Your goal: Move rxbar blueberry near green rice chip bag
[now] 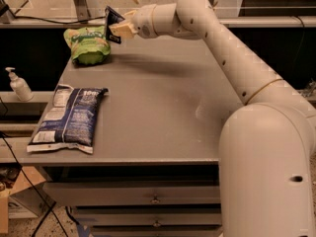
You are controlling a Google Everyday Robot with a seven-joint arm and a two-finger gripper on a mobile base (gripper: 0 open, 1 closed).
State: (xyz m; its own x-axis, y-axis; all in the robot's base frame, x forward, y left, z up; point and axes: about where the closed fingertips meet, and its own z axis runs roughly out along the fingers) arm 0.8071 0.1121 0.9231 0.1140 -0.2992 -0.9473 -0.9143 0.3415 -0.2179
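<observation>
In the single camera view, the gripper [118, 27] was at the far left corner of the table [163, 107], reached out on the long white arm [232, 58], and its fingers were opening around the blue bar [111, 17]. The bar was off the table, tilted with one corner up, just beside the upper right edge of the green bag [88, 44], which lay near the table's back edge. Whether bar and bag were touching could not be told. A big navy-and-white bag [69, 116] lay well apart at the front left, and a pump bottle [19, 85] stood off the table to the left. The carry looked almost finished, with the release already under way. The risks came from how close everything sat to the back-left corner. Lowering straight down could press the bar or the fingers into the puffy bag and shove it toward the edge. Letting go from this height could make the light bar bounce, slide, or land on top of the bag rather than beside it.
</observation>
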